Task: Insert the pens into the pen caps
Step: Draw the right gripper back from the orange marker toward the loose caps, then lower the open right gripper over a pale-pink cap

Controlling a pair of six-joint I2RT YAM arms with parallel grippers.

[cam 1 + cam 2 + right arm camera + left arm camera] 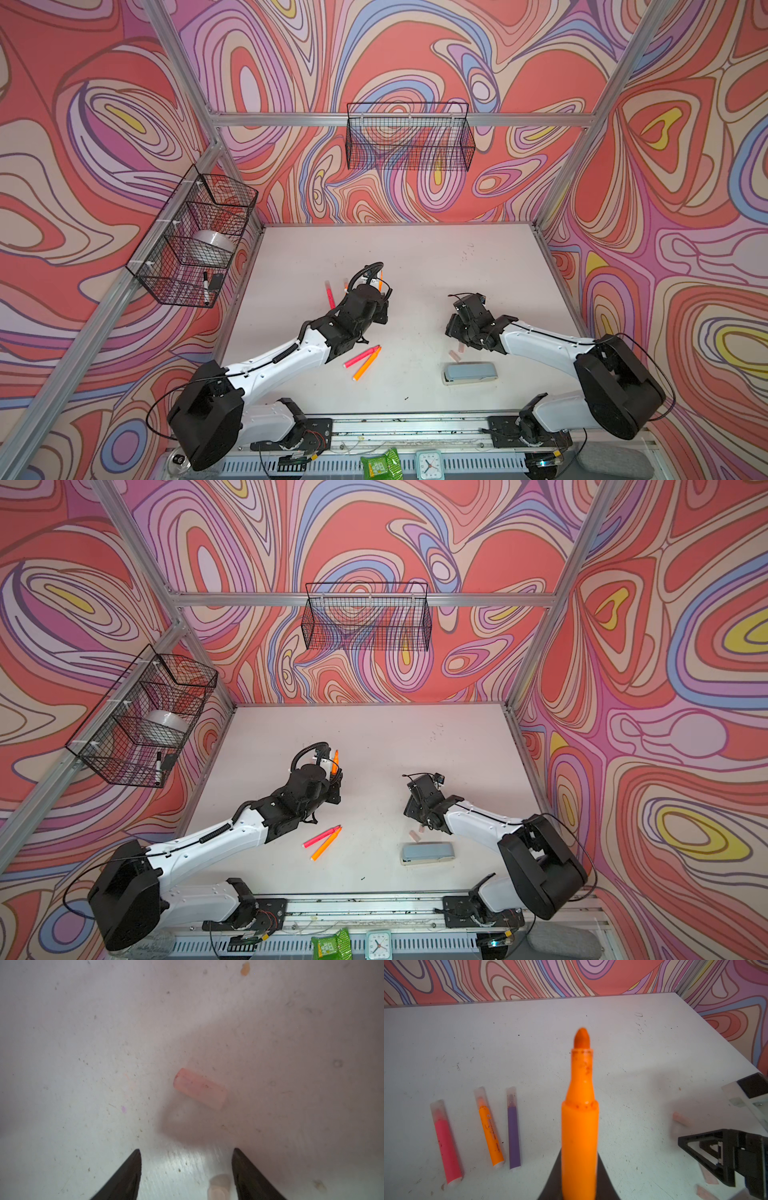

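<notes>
My left gripper [579, 1190] is shut on an uncapped orange pen [579, 1115], whose tip [336, 756] points toward the back wall. Three capped pens lie side by side on the table: pink [446, 1142], orange [490, 1132] and purple [513, 1132]. An uncapped pink pen [360, 356] and an uncapped orange pen [367, 363] lie touching near the table's middle. My right gripper [187, 1167] hangs open just above the table. One clear pen cap [219, 1187] sits between its fingers, close to one of them. A pale pink cap [200, 1088] lies a little ahead.
A grey-blue stapler [469, 372] lies near the front, just in front of the right gripper and the loose caps [455, 355]. Wire baskets hang on the left wall [195, 232] and back wall [409, 137]. A black-capped marker [205, 286] lies in the left basket.
</notes>
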